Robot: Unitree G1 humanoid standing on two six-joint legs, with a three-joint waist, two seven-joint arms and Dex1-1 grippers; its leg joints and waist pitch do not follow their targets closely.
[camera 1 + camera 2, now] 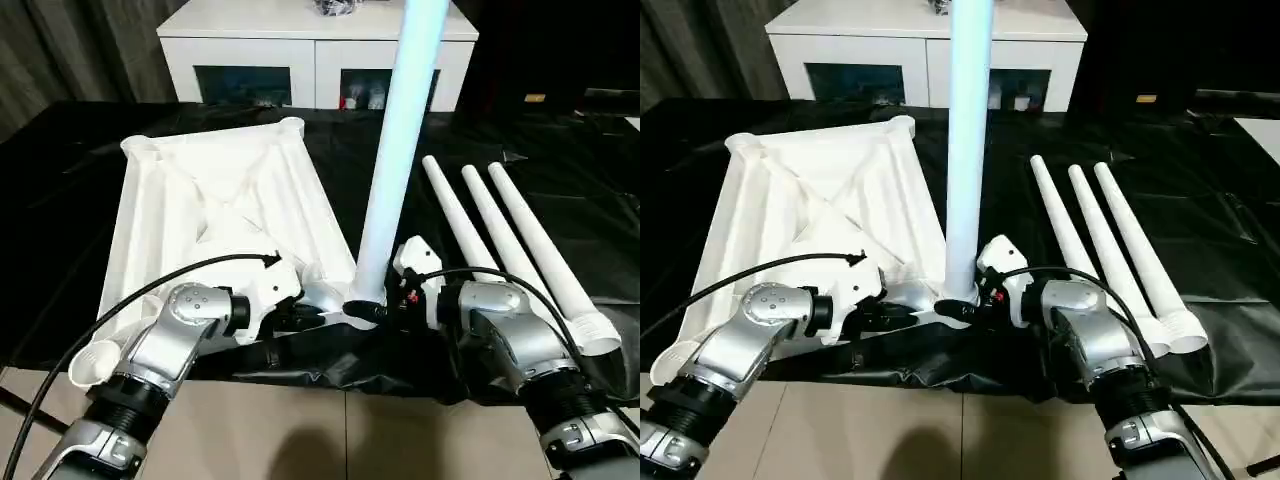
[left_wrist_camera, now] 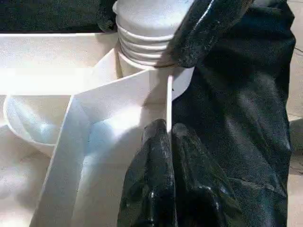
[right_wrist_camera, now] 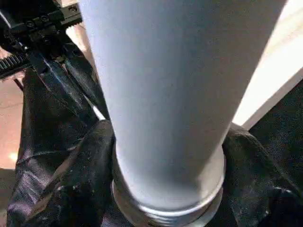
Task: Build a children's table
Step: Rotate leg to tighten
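Silver forearms are reaching in from the near edge, and your two hands are meeting at the near right corner of the tabletop [image 1: 215, 205]. Your left hand [image 2: 166, 142] is pinching its fingers together on the thin rim wall beside that corner socket, steadying the panel, which is lying ribbed side up on the black-covered surface [image 1: 560, 150]. Your right hand [image 3: 165, 156] is wrapping its fingers around the base of the upright leg [image 1: 395, 150], just above the threaded collar, with that leg standing in the socket.

You are seating the first leg, I judge; the thread ridges showing in the left wrist view suggest it is not fully home. Next you will probably be twisting it down while keeping it plumb and holding the rim firm.

Three more legs [image 1: 515, 245] are lying side by side to the right, well apart from the panel. Behind, a white cabinet [image 1: 310, 55] is standing.
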